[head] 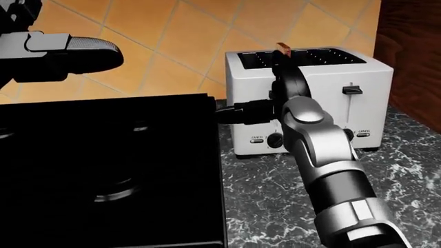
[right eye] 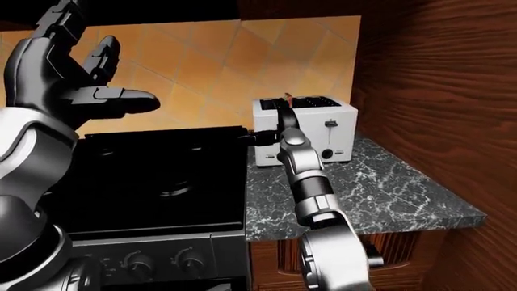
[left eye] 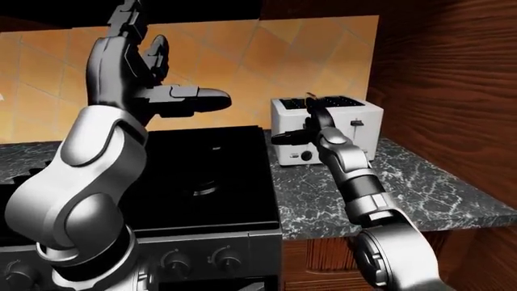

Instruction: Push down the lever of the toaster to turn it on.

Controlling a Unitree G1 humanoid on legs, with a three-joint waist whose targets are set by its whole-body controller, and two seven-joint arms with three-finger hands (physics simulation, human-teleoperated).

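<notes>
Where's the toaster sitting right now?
In the head view the toaster stands at upper right on the dark marble counter, just right of the black stove and against the orange tiled wall.
</notes>
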